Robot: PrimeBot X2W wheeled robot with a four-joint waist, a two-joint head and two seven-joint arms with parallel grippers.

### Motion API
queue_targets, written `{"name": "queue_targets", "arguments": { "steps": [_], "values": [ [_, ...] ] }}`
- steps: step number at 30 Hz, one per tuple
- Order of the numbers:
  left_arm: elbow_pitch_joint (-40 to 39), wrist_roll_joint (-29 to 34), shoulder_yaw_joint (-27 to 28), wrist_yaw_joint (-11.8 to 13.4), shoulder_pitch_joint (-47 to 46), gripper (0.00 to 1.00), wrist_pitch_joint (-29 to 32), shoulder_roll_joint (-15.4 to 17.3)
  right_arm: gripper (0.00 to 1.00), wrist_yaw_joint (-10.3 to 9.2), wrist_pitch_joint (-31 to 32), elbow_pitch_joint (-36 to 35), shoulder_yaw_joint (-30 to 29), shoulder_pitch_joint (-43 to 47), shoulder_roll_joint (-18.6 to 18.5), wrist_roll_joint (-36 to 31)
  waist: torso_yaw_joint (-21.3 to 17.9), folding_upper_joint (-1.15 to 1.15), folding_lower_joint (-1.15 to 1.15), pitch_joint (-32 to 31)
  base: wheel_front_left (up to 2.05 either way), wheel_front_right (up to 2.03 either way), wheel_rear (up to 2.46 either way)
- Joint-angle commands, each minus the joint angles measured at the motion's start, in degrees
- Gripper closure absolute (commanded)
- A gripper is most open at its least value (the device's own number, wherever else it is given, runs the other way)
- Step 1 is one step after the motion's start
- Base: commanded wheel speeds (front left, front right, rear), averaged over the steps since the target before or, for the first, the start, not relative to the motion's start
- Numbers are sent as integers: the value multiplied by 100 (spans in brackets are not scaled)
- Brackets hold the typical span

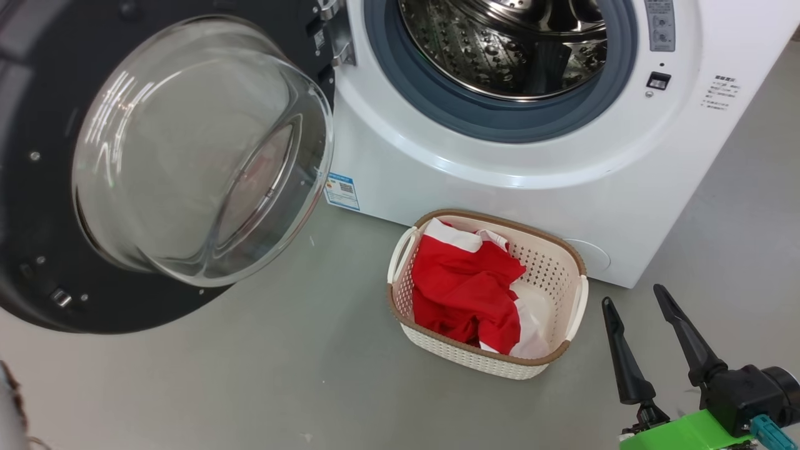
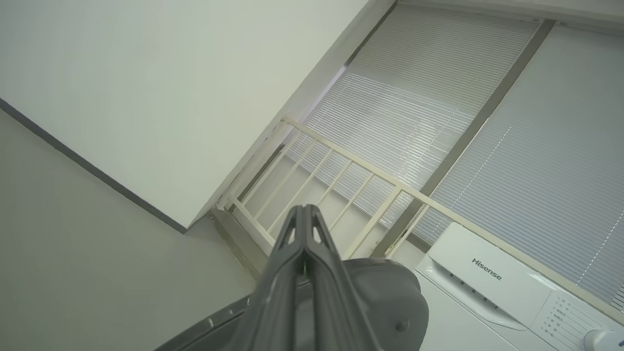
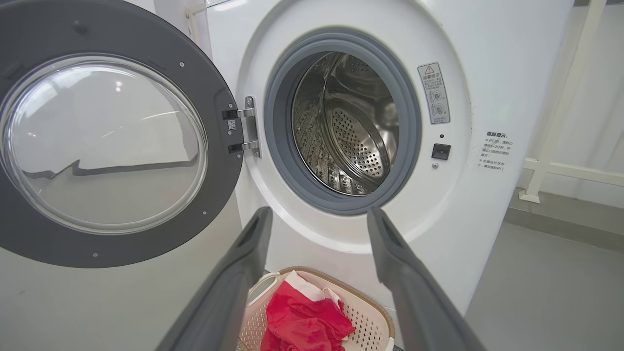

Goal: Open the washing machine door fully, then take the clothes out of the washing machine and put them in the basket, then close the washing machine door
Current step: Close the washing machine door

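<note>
- Right arm low at the lower right of the head view, green wrist part at the frame edge. Its fingers point up and lean a bit left, toward the washing machine (image 1: 500, 175).
- Right hand (image 1: 632, 295) spread wide, with bare gap between the two dark fingers. It holds nothing and touches nothing. It hangs over the floor (image 1: 250, 375), just right of the basket (image 1: 494, 365) and apart from it.
- In the right wrist view, the fingers frame the basket below and the drum (image 1: 500, 44) opening above.
- Left arm aimed upward. Its wrist view looks past the fingers at a pale wall (image 2: 146, 73), a cream railing (image 2: 341, 161) and window blinds (image 2: 438, 97). The machine's top panel sits at the lower right of that view.
- Left hand (image 2: 304, 210) closed tight, fingers pressed together tip to tip, nothing seen between them. Cannot tell whether it touches anything.
- The washing machine door (image 1: 200, 150) is swung wide open on its hinge, left of the opening, glass bowl bulging toward the head camera. It juts out over the floor left of the basket, apart from it.
- Grey rubber ring (image 1: 500, 122) and perforated steel drum are open to view.
- The clothes (image 1: 465, 287), red with white parts, lie bunched inside the basket.
- The basket stands on the floor, just in front of the machine's lower front and under the opening.
- Small blue label (image 1: 342, 191) on the machine's lower left corner.
</note>
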Motion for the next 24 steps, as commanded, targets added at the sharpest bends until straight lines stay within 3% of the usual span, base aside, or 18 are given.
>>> {"name": "queue_targets", "arguments": {
  "steps": [1,8,15,24],
  "values": [
    [148,-184,264,-25,-332,100,169,432,0,35,-36,-125,120,-193,-75,-47,-58,0,0,-13,0,0,0],
    [1231,-583,546,346,-1026,100,1109,1238,0,35,-36,-120,142,-166,-75,-55,-213,0,0,-21,0,0,0],
    [2182,-1079,740,584,-1513,100,2105,1692,0,35,-34,-109,182,-177,-75,-82,-326,0,0,-14,0,0,0],
    [3151,-1361,668,680,-1857,100,3222,2223,0,35,-12,-101,247,-195,-75,-121,-529,0,0,43,0,0,0]
  ]
}}
